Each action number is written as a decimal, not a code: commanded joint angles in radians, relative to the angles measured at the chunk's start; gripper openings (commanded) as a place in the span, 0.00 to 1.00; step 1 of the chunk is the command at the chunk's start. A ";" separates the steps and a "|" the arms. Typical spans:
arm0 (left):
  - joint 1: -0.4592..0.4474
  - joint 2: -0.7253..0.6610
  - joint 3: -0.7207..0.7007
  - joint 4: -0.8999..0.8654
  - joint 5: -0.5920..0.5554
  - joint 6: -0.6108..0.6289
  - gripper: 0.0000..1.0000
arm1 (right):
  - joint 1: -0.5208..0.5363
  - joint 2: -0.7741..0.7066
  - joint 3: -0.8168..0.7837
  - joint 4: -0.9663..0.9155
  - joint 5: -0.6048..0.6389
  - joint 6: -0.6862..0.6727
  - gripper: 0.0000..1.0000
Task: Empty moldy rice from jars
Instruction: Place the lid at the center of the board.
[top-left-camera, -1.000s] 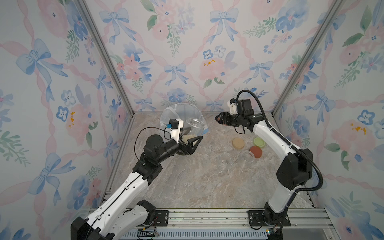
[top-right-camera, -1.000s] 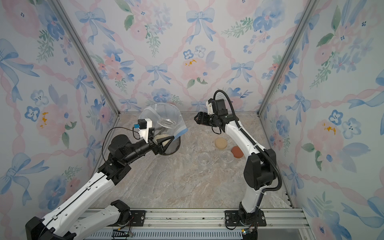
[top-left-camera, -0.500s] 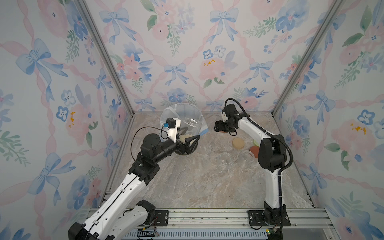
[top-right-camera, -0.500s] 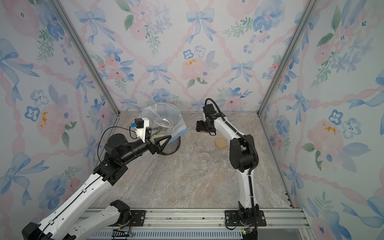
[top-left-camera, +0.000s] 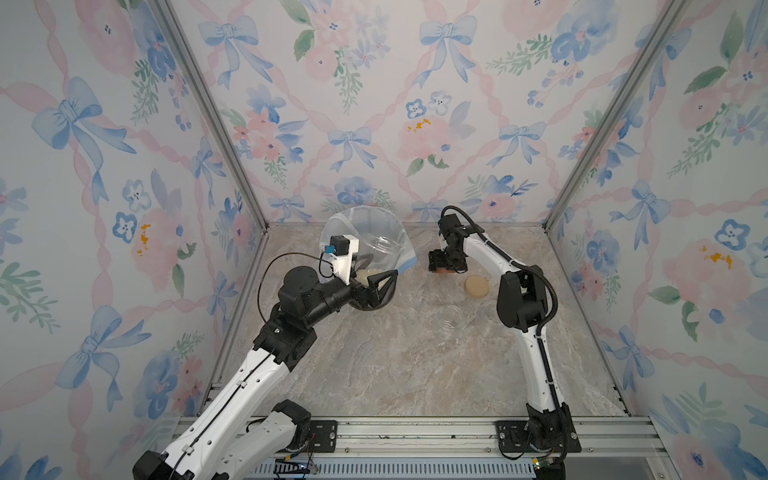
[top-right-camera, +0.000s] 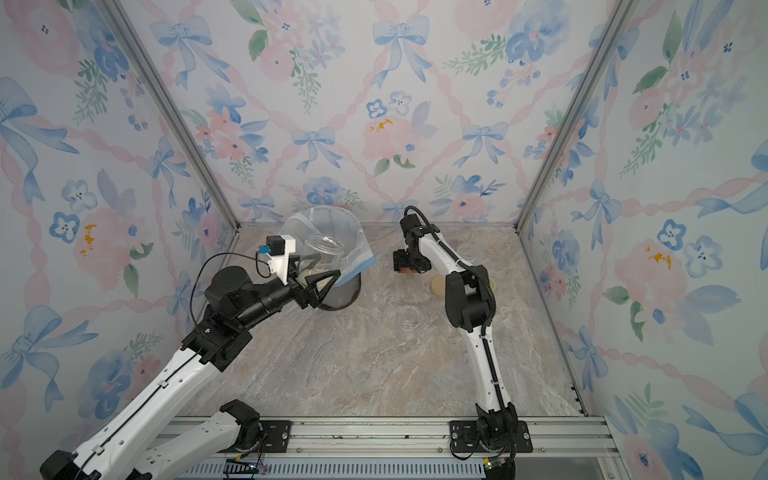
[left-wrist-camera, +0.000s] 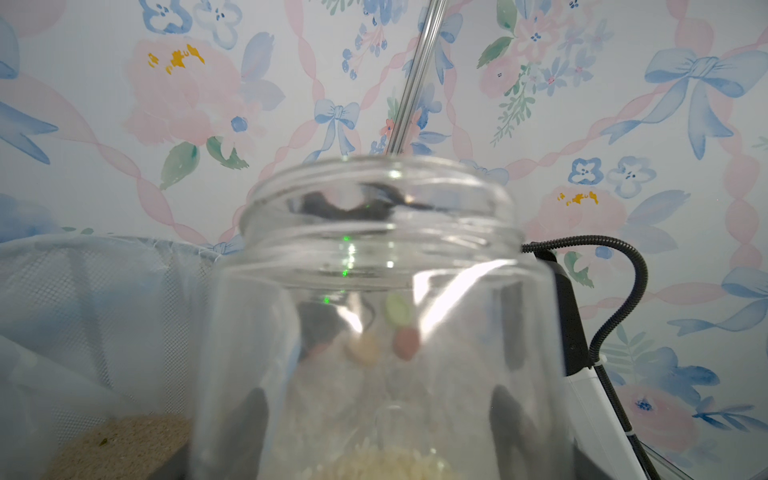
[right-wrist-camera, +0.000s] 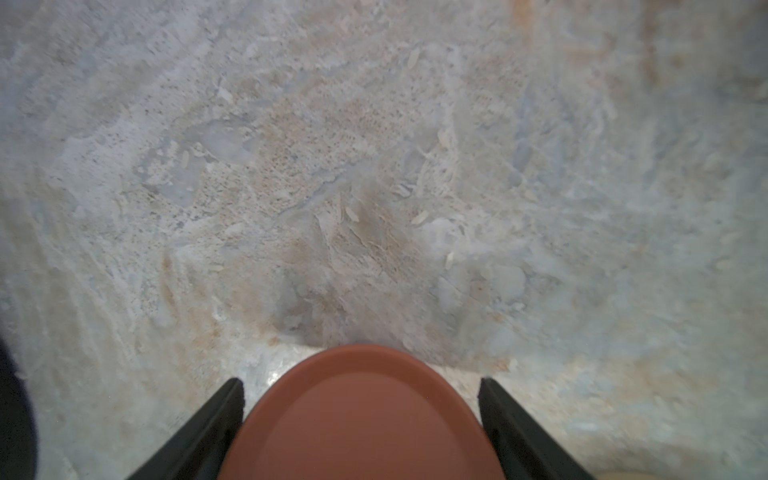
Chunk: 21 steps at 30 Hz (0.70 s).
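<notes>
My left gripper (top-left-camera: 376, 283) (left-wrist-camera: 380, 399) is shut on a clear open jar (top-left-camera: 380, 246) (left-wrist-camera: 378, 257), held tilted at the lined mesh bin (top-left-camera: 372, 302). Pale moldy rice (left-wrist-camera: 386, 461) lies at the jar's bottom, between the fingers (left-wrist-camera: 253, 415). More tan rice (left-wrist-camera: 120, 440) lies inside the bin's liner (top-left-camera: 365, 226). My right gripper (top-left-camera: 444, 266) (right-wrist-camera: 360, 384) is shut on a rust-red lid (right-wrist-camera: 361, 419) (top-left-camera: 442, 271), low over the table at the back middle. In both top views, two empty lidless jars (top-left-camera: 451, 318) (top-left-camera: 492, 311) (top-right-camera: 409, 318) stand beside my right arm, one partly hidden by it.
A beige lid (top-left-camera: 476, 286) (top-right-camera: 438, 284) lies flat on the marble table (top-left-camera: 395, 365) next to my right forearm. Another clear jar (top-right-camera: 467, 249) stands behind that arm. Loose rice grains (right-wrist-camera: 419, 217) are scattered on the table under the right gripper. Floral walls enclose three sides.
My right arm has folded and swung down from a raised pose, bringing the red lid low over the table at the back. My left arm has shifted only slightly with its jar.
</notes>
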 joint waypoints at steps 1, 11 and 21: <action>0.005 -0.048 0.021 0.065 -0.023 0.000 0.00 | -0.009 0.024 0.012 -0.083 0.024 -0.007 0.63; 0.006 -0.086 -0.007 0.062 -0.051 0.003 0.00 | -0.009 -0.013 -0.040 -0.102 0.017 -0.004 0.97; 0.008 -0.061 0.043 0.027 -0.058 0.042 0.00 | -0.009 -0.152 -0.054 -0.143 0.029 0.043 0.97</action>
